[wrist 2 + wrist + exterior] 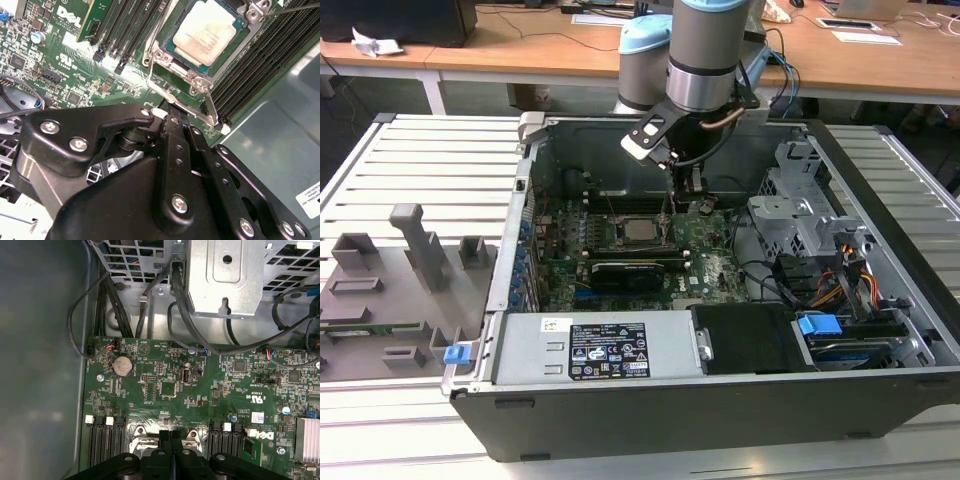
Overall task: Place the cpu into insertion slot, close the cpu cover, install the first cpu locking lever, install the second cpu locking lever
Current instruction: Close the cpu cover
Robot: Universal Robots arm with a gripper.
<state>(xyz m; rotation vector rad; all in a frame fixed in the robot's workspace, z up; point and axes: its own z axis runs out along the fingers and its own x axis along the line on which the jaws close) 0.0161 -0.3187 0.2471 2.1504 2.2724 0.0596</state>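
Wooden desks (pixel 520 50) line the back of the room, and a slatted metal table (pixel 410 160) carries an open computer case (pixel 650 420) lying on its side.

Seen from the exterior view, the green circuit board (pixel 710 265) covers the case floor. The cpu (pixel 642 232) sits in its socket near the middle of that board, with a long black card (pixel 625 270) on the board just in front of it. The arm (pixel 705 50) comes down from above, and its gripper (pixel 695 195) hangs low over the board, just beside the socket on the exterior view's right. A grey power supply (pixel 605 350) lies between the board and the case's front wall.

The second wrist view looks down at the board past the black gripper (pixel 176 120). The cpu (pixel 206 32) lies flat in the socket, pale top up, and the cpu cover (pixel 177 67) frames it. A thin metal lever (pixel 212 107) runs along the socket's edge, and the fingertips are right at that edge. Black memory slots (pixel 120 30) flank the socket on the board.

From the first wrist view, the gripper (pixel 170 440) has its fingers pressed together, tips down at the board (pixel 200 395). They pinch nothing. A round coin battery (pixel 123 366) sits on the board, and black cables (pixel 180 305) loop past its far edge.
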